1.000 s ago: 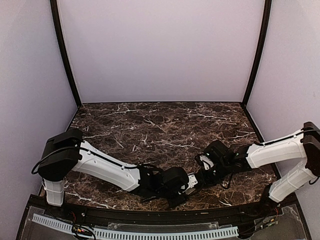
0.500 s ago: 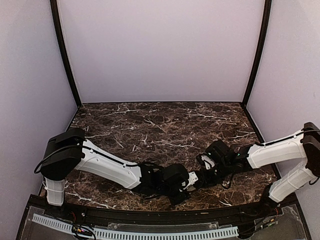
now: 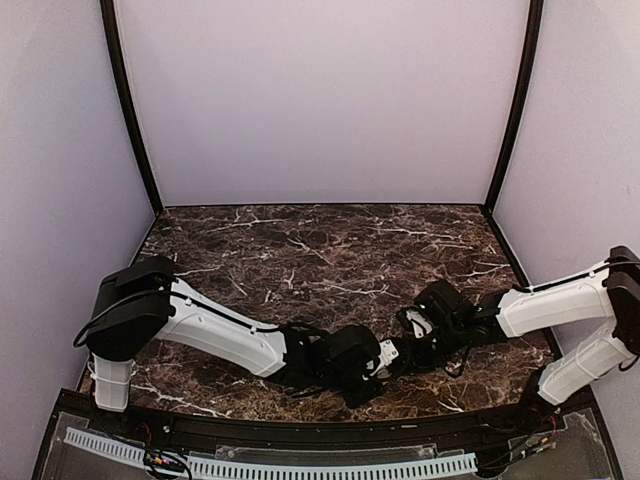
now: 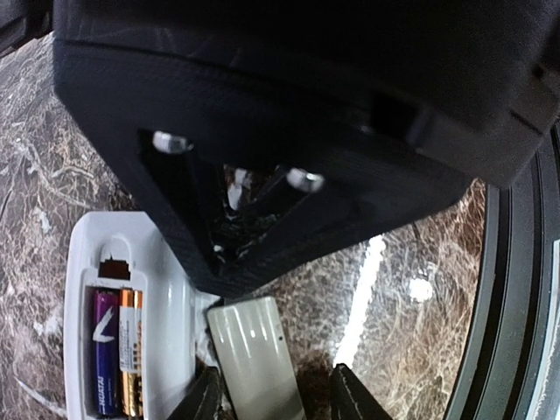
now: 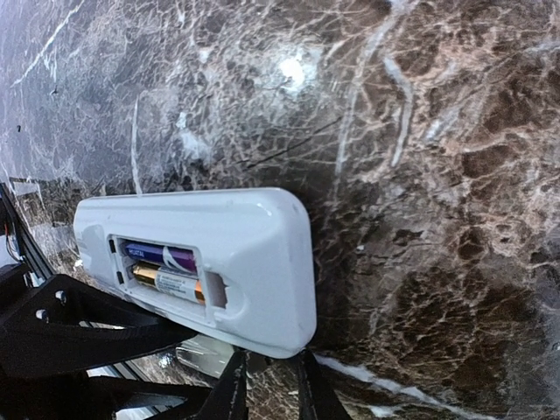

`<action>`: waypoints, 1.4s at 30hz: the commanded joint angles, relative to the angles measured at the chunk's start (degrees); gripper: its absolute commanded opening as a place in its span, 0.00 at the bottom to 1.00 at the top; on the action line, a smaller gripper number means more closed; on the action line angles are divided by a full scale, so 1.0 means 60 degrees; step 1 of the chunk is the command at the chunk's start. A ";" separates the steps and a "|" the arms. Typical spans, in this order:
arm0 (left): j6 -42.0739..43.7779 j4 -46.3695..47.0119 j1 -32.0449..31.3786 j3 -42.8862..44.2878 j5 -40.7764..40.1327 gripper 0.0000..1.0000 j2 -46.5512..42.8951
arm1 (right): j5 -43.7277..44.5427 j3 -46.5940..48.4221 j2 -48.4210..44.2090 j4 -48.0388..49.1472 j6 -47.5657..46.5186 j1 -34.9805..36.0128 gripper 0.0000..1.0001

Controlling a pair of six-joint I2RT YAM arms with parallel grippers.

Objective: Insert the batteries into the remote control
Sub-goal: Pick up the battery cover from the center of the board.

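Left fingers are apart with the flat white cover sitting between them. One finger touches its edge and there's a sliver of gap by the other, so honestly can't tell if it's pinched or just straddled. Right fingers are nearly together, right up against the near end of the remote. Whether they actually clamp its edge, I can't tell from the wrist view.

Count: one remote, one cover, two batteries. One battery is purple and one gold, and they lie side by side in the open bay. The remote lies back up on the dark marbled surface, near the front edge around the middle. From overhead it's mostly hidden under the two wrists. The cover is just beside the remote, off the bay.

Pose: the left arm has its elbow up at the left, with the forearm sloping low to the right. The right arm comes in from the right side with its forearm pointing left and down. Both wrists meet low over the remote and almost touch.
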 commanded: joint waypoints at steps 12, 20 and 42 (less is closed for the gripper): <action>0.0063 -0.0892 0.0426 0.0052 -0.0541 0.20 0.1139 | -0.0490 0.0053 -0.0257 -0.0285 -0.0203 0.0300 0.22; 0.0280 -0.1045 0.0426 0.0116 -0.0161 0.03 0.1045 | -0.0578 0.0002 -0.0530 -0.0367 -0.0225 0.0216 0.24; 0.0734 0.0460 0.0212 -0.0554 -0.0012 0.00 -0.0727 | -0.1005 -0.0158 -0.1812 -0.0758 -0.0591 -0.0656 0.33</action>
